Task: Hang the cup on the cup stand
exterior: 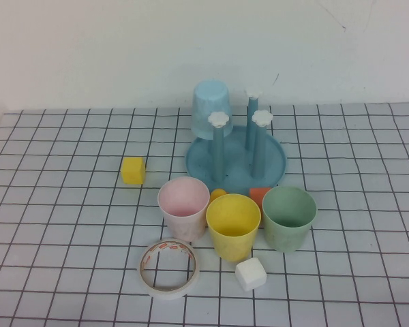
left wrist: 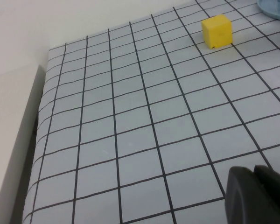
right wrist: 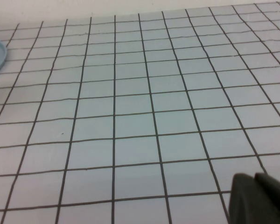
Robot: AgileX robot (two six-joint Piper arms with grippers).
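I take the yellow cup (exterior: pixel 233 223) as my landmark, standing upright near the front of the gridded bench (exterior: pixel 54 238). Nearer to me than it, just off its base, sits a white cube (exterior: pixel 251 274), and to the near left of the cup a roll of tape (exterior: pixel 168 268) lies flat. Both arms are out of the high view; my left pincer (left wrist: pixel 256 196) shows only as dark fingertips pressed together over bare bench, holding nothing, and my right pincer (right wrist: pixel 259 198) looks the same, closed and empty above bare grid squares. Touching or almost touching the yellow cup on its left is the pink cup (exterior: pixel 183 206), and close on its right the pale green cup (exterior: pixel 288 216), both upright and open upward. Just behind the yellow cup I can see a small orange ball (exterior: pixel 218 194) and an orange block (exterior: pixel 259 197), each partly hidden by the cups. Farther left of the landmark, well apart, a yellow cube (exterior: pixel 133 170) rests alone on the bench. Beyond the yellow cup stands the cup stand (exterior: pixel 276 167), its round blue tray carrying upright pegs with white flower caps. The light blue cup (exterior: pixel 211 109) sits upside down on the stand's far-left peg, farthest from the yellow cup, close to the wall (exterior: pixel 123 48).
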